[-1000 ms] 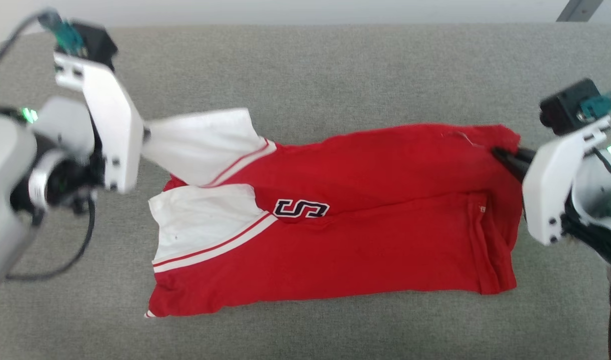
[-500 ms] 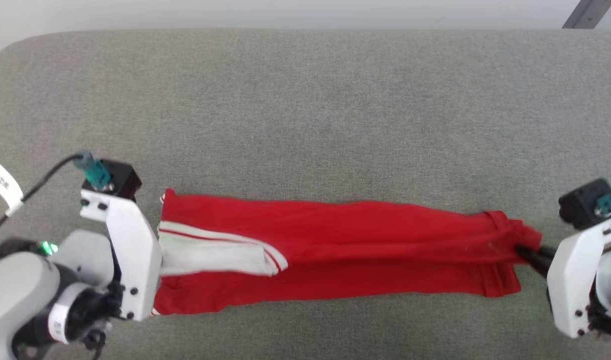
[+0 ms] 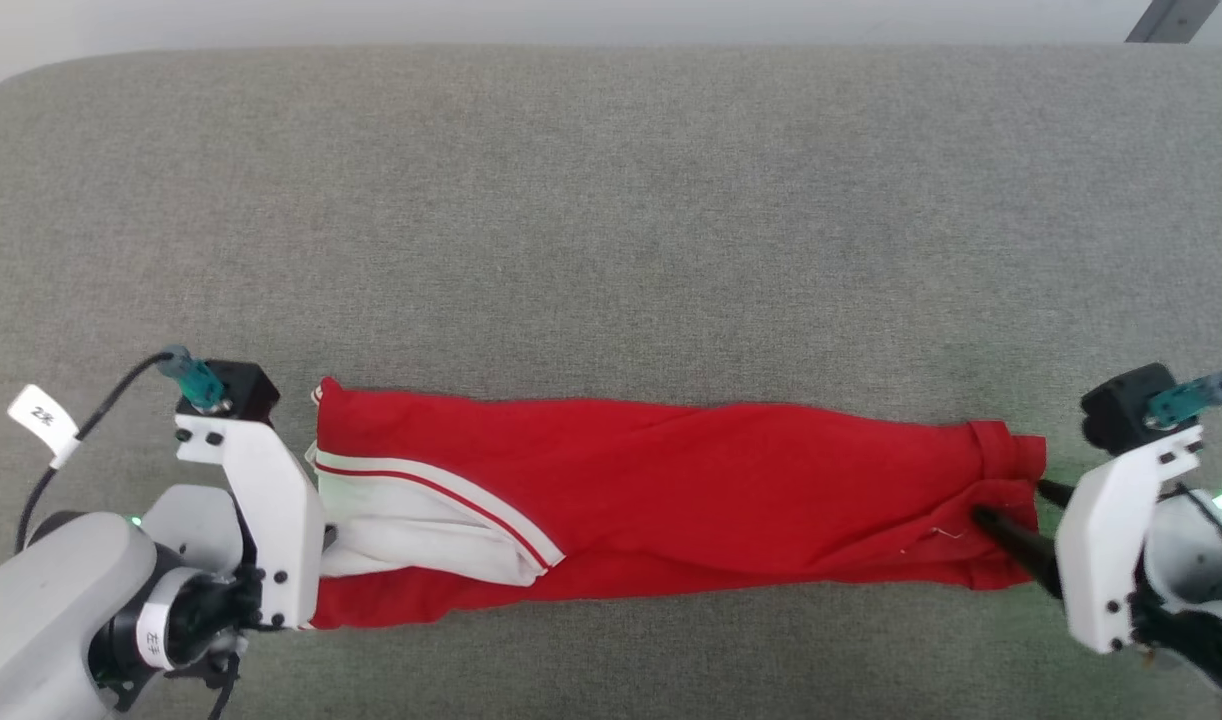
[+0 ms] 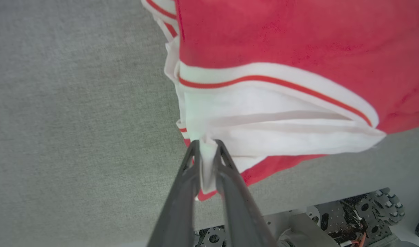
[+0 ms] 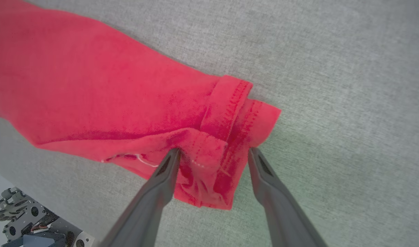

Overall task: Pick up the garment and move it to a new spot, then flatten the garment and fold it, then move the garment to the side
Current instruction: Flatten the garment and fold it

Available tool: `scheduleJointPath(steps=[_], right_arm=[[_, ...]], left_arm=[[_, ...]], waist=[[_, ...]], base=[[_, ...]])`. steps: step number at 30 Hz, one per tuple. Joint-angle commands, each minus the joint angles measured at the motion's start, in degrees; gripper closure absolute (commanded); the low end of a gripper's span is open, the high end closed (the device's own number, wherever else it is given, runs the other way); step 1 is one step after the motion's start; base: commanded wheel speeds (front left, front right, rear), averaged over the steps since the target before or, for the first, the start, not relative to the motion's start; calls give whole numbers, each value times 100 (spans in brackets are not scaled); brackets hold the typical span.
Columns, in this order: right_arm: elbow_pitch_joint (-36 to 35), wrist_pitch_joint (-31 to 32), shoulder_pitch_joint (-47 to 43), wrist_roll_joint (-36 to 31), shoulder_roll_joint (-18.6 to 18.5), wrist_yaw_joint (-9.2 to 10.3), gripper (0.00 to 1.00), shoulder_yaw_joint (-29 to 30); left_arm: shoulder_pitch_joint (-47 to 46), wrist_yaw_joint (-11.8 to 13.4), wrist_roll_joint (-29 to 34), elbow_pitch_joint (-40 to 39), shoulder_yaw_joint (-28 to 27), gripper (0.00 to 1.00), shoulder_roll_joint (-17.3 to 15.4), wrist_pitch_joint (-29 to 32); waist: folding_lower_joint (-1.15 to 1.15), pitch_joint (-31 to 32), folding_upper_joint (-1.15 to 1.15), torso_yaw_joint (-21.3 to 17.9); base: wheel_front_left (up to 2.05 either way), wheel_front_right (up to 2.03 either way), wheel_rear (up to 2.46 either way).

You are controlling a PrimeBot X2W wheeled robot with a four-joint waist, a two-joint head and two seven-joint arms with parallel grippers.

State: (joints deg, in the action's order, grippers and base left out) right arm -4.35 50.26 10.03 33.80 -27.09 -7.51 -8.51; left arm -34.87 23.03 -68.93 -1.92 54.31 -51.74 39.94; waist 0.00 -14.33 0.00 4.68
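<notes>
Garment (image 3: pixel 671 500) status: lying on the grey padded surface (image 3: pixel 611 200), folded lengthwise into 1 long narrow band. It runs left-right across the lower part of the head view, near the front edge. Red body, white sleeve (image 3: pixel 421 530) with red-and-white stripe trim at the robot's left end, hem (image 3: pixel 1006 450) at the robot's right end. Band lies flat with mild wrinkles mid-span; hem end is bunched.

Left gripper (image 4: pixel 205 146): fingers pressed together, pinching a small tuck of white sleeve fabric at the tips. Left wrist view shows the cloth squeezed between both fingers, with a bit of red-striped edge poking out just below the pinch. In head view the fingers are hidden behind the white wrist bracket (image 3: pixel 271 520), which sits just beside the sleeve end.

Right gripper (image 5: pixel 213 151): fingers spread wide, not clamped on the cloth. Bunched hem sits between the 2 fingers. 1 fingertip hovers above the red fabric near a loose white thread (image 5: pixel 141 158). The other tip is just beside the hem's outer edge, over bare surface; cannot tell whether it touches cloth.

Grippers sit at opposite ends of the band, 1 per end. Wheeled base (image 4: pixel 350 219) shows past the surface edge in both wrist views. Paper tag (image 3: pixel 41 420) hangs on the left arm's cable; print too small to read.
</notes>
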Motion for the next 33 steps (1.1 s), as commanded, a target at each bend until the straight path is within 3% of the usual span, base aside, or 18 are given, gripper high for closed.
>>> scheduleJointPath(steps=[1, 8, 13, 21, 28, 29, 30, 33], right_arm=[[-54, 65, 37, 107, -24, 4, 0, 121], [-331, 463, -93, 233, 183, 4, 0, 803], [-172, 849, -41, 121, 412, 4, 0, 1099], [616, 930, 200, 204, 700, 4, 0, 865], [1484, 782, 435, 501, 851, -2, 0, 186], [1526, 822, 442, 604, 869, -19, 35, 66], [1549, 845, 450, 715, 886, -21, 100, 4], [1557, 867, 468, 936, 789, -23, 100, -30]], left_arm=[[37, -61, -21, 32, -74, 0, 32, -141], [173, -201, 191, -205, -305, 0, -7, -939], [341, -296, 451, -367, -511, 0, 44, -1883], [724, -466, 803, -410, -857, 0, 156, -3471], [1106, -455, 1136, -292, -1067, 0, 398, -4777], [1159, -446, 1223, -259, -1058, 0, 398, -4947], [1236, -444, 1183, -223, -1080, 0, 477, -5080], [1436, -400, 1333, -113, -1229, 0, 601, -5387]], waist=[[0, -10, 0, 16], [0, -80, 0, 83], [0, -180, 0, 204], [0, -281, 0, 456], [0, -275, 0, 684], [0, -267, 0, 708], [0, -254, 0, 740], [0, -199, 0, 788]], base=[[0, 0, 0], [0, 0, 0], [0, 0, 0], [0, 0, 0], [0, 0, 0], [0, 0, 0], [0, 0, 0], [0, 0, 0]])
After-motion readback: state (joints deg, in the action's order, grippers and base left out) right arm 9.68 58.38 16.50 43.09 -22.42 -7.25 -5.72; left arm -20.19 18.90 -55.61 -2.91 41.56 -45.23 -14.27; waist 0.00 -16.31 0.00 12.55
